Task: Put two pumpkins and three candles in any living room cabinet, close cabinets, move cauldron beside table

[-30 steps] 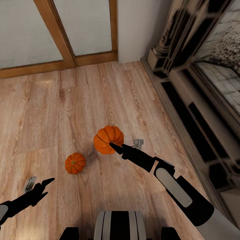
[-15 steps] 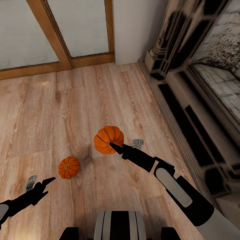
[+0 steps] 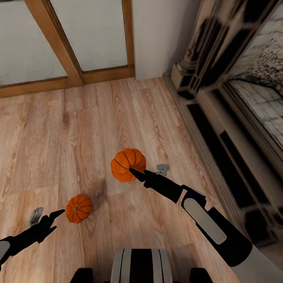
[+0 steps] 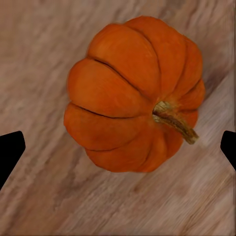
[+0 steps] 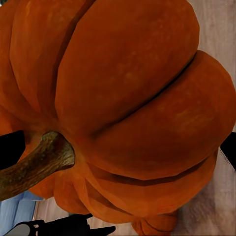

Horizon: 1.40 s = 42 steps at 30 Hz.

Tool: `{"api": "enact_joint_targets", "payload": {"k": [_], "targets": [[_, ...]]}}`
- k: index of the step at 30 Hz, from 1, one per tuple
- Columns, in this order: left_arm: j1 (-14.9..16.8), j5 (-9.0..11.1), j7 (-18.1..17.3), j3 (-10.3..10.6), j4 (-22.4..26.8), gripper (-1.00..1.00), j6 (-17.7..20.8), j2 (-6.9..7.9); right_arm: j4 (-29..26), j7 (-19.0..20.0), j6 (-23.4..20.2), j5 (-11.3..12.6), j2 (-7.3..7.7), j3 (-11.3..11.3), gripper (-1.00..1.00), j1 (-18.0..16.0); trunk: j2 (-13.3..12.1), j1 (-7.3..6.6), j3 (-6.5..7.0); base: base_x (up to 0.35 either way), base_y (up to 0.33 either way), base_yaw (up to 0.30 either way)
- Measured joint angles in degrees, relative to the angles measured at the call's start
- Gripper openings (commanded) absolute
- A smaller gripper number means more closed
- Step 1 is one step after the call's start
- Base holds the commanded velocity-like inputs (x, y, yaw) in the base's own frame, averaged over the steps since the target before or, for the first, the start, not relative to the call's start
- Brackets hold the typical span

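My right gripper [image 3: 146, 169] is shut on one orange ribbed pumpkin [image 3: 127, 165] and holds it above the wooden floor. In the right wrist view that pumpkin [image 5: 128, 98] sits close up, stem to one side, with a black fingertip at each edge. The second, smaller pumpkin [image 3: 78, 208] rests on the floor just right of my left gripper [image 3: 47, 215], which is open. In the left wrist view this pumpkin [image 4: 132, 96] lies ahead between the spread fingers [image 4: 10, 152], untouched. The candles, cabinet, cauldron and table are out of view.
A dark stone fireplace surround [image 3: 236, 118] runs along the right side. A glass door in a wood frame [image 3: 74, 67] and a white wall [image 3: 157, 35] close the far end. Wooden floor [image 3: 59, 129] stretches between them. My base [image 3: 139, 265] shows at the bottom.
The whole view has shifted, so the camera moved. The floor pumpkin now lies lower and further left in the view, close to my left gripper. Both arms keep their pose.
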State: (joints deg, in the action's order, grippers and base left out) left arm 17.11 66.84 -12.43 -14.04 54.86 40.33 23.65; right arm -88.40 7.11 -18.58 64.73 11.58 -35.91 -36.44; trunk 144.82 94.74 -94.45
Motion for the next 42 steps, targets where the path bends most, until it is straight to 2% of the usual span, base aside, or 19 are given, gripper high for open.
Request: {"api": "enact_joint_targets", "payload": {"k": [20,38,42], "targets": [[0.0,-0.3,0.1,-0.1,-0.2,1.0,-0.1,0.01,0.1,0.0,0.1,0.0,0.02,0.0,-1.0,0.0,0.0,0.01,0.0,0.086,0.0,0.0],[0.0,-0.3,-0.1,-0.1,-0.2,1.0,-0.2,-0.01,0.1,0.0,0.1,-0.2,0.06,-0.1,-1.0,0.0,0.2,0.48,-3.98,0.0,0.0,0.0],[0.0,-0.2,-0.1,-0.1,-0.2,1.0,-0.2,0.01,0.5,0.1,0.2,-0.1,0.07,-0.2,-1.0,0.2,0.2,0.48,-3.99,0.0,0.0,0.0]]}}
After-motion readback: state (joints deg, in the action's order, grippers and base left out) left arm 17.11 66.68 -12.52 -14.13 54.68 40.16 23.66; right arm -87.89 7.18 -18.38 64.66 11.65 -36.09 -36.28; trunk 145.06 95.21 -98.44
